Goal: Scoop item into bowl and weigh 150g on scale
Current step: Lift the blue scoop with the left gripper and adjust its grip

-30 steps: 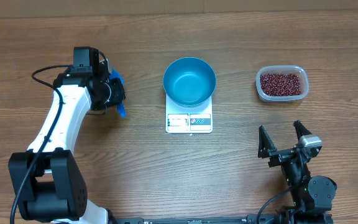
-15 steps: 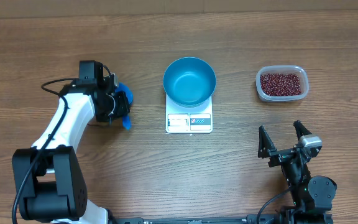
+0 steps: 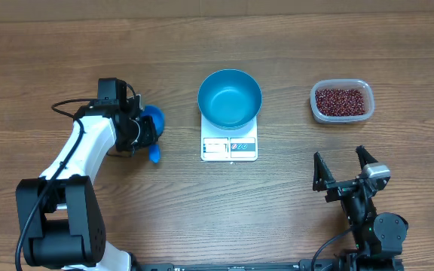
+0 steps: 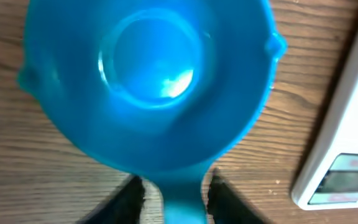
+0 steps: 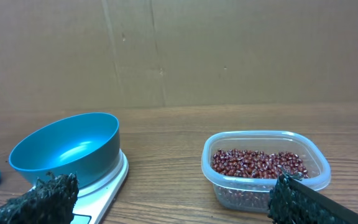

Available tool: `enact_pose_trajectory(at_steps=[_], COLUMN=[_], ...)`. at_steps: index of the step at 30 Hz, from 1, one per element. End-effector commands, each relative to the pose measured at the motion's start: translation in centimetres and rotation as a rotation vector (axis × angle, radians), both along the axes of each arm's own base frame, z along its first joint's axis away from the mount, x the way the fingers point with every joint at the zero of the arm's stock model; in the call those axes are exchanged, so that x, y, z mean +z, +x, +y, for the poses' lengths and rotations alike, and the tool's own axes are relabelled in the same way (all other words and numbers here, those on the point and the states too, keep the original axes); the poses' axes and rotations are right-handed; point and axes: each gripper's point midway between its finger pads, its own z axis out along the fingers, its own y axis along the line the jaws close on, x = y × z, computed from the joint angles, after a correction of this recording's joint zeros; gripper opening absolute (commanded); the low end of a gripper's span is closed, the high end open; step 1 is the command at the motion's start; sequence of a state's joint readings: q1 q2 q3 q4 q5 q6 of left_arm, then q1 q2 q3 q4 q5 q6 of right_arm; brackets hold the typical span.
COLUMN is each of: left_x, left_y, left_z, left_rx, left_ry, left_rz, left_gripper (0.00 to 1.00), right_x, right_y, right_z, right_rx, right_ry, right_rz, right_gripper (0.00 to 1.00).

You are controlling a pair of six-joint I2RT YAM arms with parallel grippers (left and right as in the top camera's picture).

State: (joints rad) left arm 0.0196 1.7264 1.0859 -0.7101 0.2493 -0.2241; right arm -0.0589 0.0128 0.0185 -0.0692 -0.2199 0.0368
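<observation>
Our bowl [image 3: 229,98] sits on the scale [image 3: 229,148], ready for weighing; beans [image 3: 341,101] lie in the tub [image 3: 314,102] to its right. Left pincer [image 4: 174,196] straddles the scoop [image 4: 148,81] by its handle, grip unclear to us; right pincer [image 3: 340,159] gapes, idle.

Wooden table [image 3: 217,214] — scale [image 3: 229,148], clear tub [image 3: 316,113].

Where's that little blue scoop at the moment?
In the overhead view the blue scoop is left of the scale and bowl, at the left gripper, whose fingers sit either side of its handle.
</observation>
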Motion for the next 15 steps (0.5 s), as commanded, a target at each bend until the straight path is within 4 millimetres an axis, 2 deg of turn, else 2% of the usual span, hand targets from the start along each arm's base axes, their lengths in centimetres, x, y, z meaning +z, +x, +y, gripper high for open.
enact_pose_trajectory(at_steps=[1, 11, 15], left_x=[-0.98, -1.53, -0.73], left_y=[-0.71, -0.89, -0.21], left_z=[0.47, 0.14, 0.28], left_rx=[-0.02, -0.027, -0.026], left_ry=[0.047, 0.047, 0.061], left_rz=[0.023, 0.041, 0.027], left_gripper=[0.5, 0.56, 0.63], right_x=[-0.2, -0.2, -0.2], right_y=[0.04, 0.04, 0.04], right_z=[-0.27, -0.26, -0.27], right_rx=[-0.014, -0.014, -0.014], right_ry=[-0.004, -0.004, -0.004], right_rz=[-0.004, -0.004, -0.004], right_gripper=[1.0, 1.0, 1.0])
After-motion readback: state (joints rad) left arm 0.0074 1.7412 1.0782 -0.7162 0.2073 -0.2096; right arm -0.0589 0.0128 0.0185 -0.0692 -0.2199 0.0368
